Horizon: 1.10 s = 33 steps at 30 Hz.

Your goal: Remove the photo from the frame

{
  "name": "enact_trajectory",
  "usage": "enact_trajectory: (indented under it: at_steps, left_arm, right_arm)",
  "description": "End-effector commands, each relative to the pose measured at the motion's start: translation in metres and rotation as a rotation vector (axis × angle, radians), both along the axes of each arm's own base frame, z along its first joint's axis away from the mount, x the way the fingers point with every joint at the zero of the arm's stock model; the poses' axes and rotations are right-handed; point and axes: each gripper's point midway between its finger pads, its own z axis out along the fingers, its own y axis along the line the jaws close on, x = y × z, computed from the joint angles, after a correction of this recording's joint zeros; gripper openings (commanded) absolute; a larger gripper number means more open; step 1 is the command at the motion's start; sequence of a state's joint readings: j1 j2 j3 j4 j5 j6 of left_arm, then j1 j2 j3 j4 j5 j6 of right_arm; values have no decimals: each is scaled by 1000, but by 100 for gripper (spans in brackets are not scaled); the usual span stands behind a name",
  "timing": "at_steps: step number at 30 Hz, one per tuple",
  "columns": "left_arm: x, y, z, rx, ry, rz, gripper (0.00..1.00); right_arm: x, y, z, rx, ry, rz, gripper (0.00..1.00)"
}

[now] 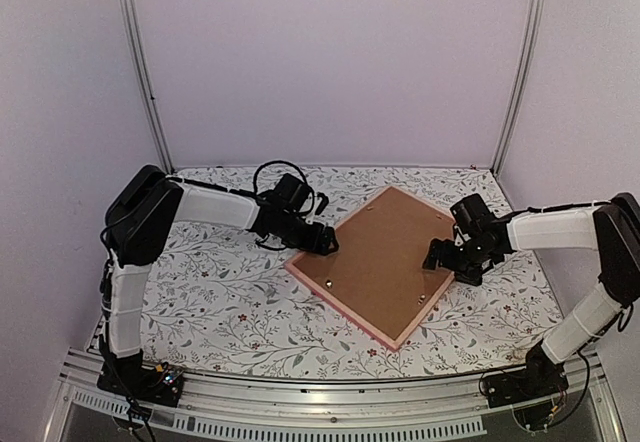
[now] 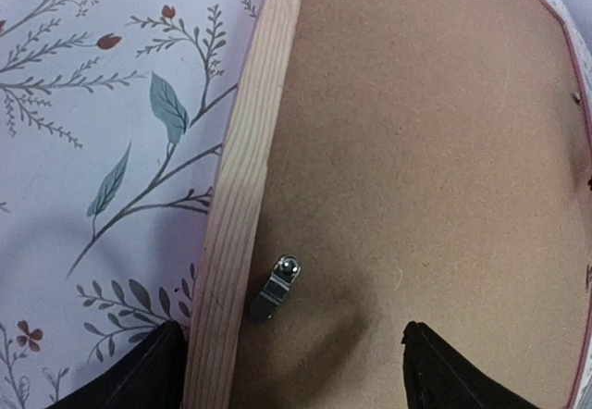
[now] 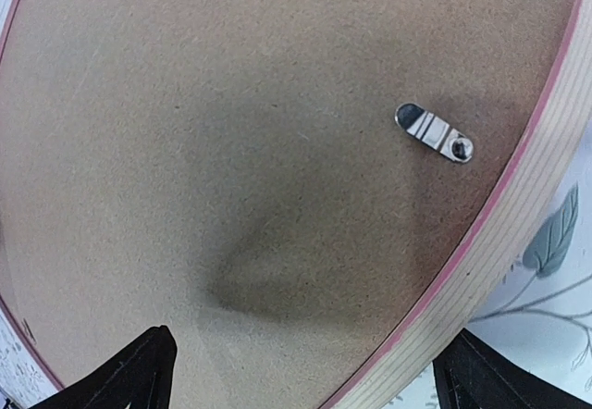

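We judged the job barely begun. The frame (image 1: 340, 308) lay face down and askew on the floral tablecloth (image 1: 220, 302). Its brown backing board (image 1: 385, 252) was uppermost and seated inside the pink-edged rails, so the photo was hidden from us, presumably beneath that board. The left gripper (image 1: 326, 241) hovered over the frame's left rail with its jaws spread, holding nothing. Just ahead of its fingers a small metal clip (image 2: 275, 289) sat by the rail's inner edge. The right gripper (image 1: 446, 260) hung above the board near the right rail, jaws wide apart and likewise empty, with another clip (image 3: 435, 133) reaching from the rail side onto the board. We reckoned that clip had yet to be turned aside; whether the left one was already clear we could not tell. The board would then need lifting out, and only after that could the photo be drawn free.
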<state>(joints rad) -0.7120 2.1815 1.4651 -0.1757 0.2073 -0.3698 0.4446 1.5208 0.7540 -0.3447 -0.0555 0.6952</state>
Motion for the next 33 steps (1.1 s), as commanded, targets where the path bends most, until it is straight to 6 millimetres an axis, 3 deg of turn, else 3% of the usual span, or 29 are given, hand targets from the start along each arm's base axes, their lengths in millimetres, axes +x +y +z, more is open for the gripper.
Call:
enact_trajectory:
  at_steps: [1,15,25,33]
  left_arm:
    - [-61,-27,-10,-17,94,-67,82]
    - [-95,-45,-2,-6,94,-30,82]
    - [-102,-34,-3,27,109,31,82]
    - [-94,-26,2,73,78,68,83]
  right_arm:
    - [61,38,33,57,-168,109,99]
    - [142,75,21,35,-176,233,99]
    - [166,89,7,17,-164,293,99]
    - [168,74,3,-66,-152,287,99]
